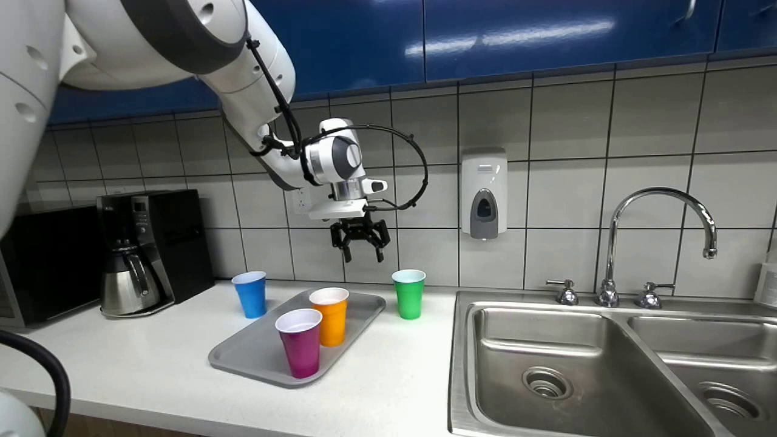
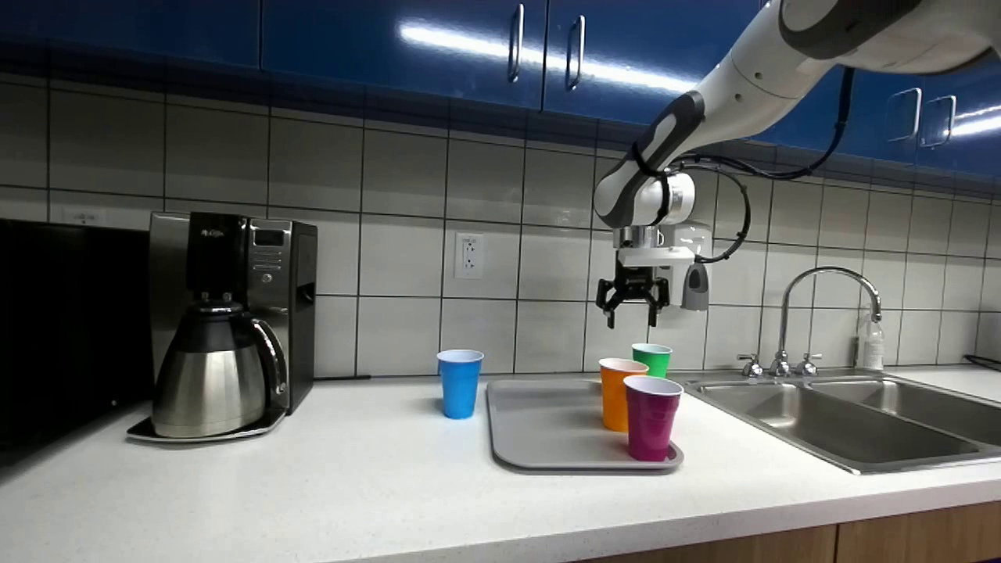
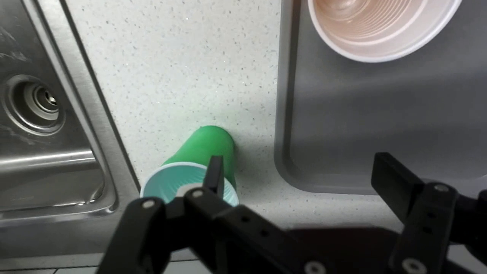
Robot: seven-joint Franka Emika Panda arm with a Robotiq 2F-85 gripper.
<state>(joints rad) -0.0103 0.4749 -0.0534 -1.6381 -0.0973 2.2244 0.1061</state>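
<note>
Hovering, jaws wide apart with nothing between, the gripper [image 1: 363,257] has the green cup [image 1: 410,298], long axis upright, below and off toward the sink [image 1: 462,364].

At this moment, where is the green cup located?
In an exterior view, the green cup stands on the counter, between the gray tray at left and the sink at right.

A pale, speckled kitchen counter [image 2: 313,500] carries a gray tray [image 2: 543,430] lying flat between an upright blue cup [image 2: 460,389] and an upright green cup [image 1: 410,298], the latter near the steel sink [image 1: 462,364] set into the counter, while a coffee maker [image 2: 270,313] stands beside a black appliance [image 2: 70,328], well apart from the sink
</note>
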